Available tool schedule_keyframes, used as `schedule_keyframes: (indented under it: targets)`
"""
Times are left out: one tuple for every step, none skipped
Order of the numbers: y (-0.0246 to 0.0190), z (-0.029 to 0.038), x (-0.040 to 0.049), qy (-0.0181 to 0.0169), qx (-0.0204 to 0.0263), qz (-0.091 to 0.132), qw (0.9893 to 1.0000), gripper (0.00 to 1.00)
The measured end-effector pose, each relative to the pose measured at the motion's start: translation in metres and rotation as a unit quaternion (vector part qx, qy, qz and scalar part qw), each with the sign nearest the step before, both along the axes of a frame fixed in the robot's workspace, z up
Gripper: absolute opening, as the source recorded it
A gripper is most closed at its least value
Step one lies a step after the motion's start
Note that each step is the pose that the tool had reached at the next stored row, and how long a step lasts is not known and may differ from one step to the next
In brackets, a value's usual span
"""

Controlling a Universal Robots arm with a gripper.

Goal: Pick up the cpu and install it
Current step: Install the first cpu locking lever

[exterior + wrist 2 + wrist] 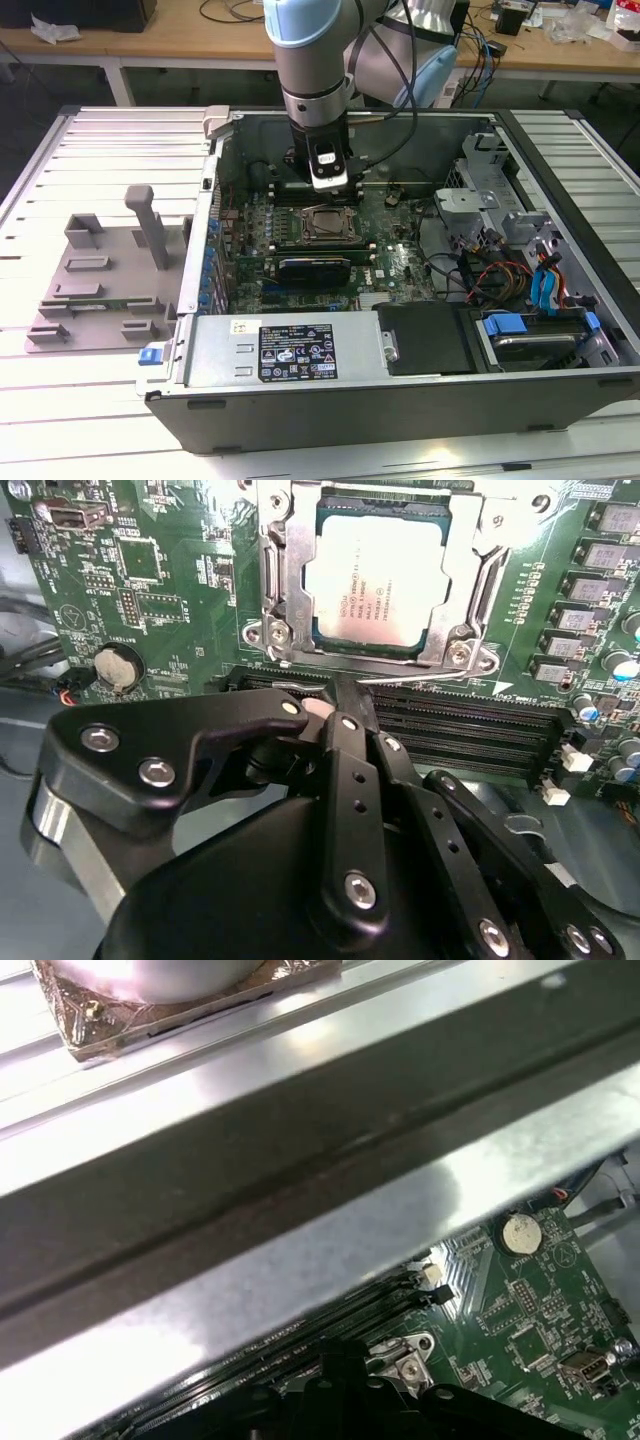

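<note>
The cpu (378, 580), a flat square chip with a pale silver top, lies inside the metal socket frame (280, 590) on the green motherboard. In the exterior view the cpu (329, 224) sits at the middle of the open computer case. My gripper (328, 188) hangs straight down just behind the socket, a little above the board. In the second wrist view my gripper (330, 705) has its black fingers (345, 760) drawn together over the memory slots beside the socket, shut, with nothing between them. It does not touch the cpu.
A grey fixture plate (100, 280) with upright blocks lies at the exterior view's left of the case. The case wall (300, 1190) runs close by the wrist. Memory slots (460, 730), a coin battery (118, 665), a power supply (290, 350) and cables (500, 275) surround the socket.
</note>
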State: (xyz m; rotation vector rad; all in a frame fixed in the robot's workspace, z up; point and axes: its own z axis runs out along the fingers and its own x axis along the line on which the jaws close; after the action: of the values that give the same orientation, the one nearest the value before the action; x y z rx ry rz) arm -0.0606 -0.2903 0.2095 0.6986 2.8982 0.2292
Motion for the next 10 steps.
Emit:
schedule_keyframes:
  targets:
    - [0.0001, 0.0, -0.0007, 0.0, 0.0008, -0.004, 1.0, 0.11]
    - [0.0001, 0.0, -0.001, 0.0, 0.0014, -0.007, 1.0, 0.11]
    - [0.0, 0.0, -0.0013, 0.0001, 0.0019, -0.013, 0.9999, 0.11]
    - [0.0, 0.0, -0.0013, 0.0, 0.002, -0.023, 0.9997, 0.11]
    - [0.0, 0.0, -0.0014, 0.0, 0.002, -0.031, 0.9995, 0.11]
    - [0.0, 0.0, -0.0019, 0.0, 0.0022, -0.039, 0.9992, 0.11]
    - [0.0, 0.0, -0.0029, 0.0, 0.0025, -0.045, 0.999, 0.11]
    - [0.0001, 0.0, -0.0039, 0.0, 0.0027, -0.051, 0.9987, 0.11]
    - [0.0, 0.0, -0.0051, 0.0, 0.0029, -0.056, 0.9984, 0.11]
    - [0.0, 0.0, -0.0058, 0.0, 0.003, -0.059, 0.9983, 0.11]
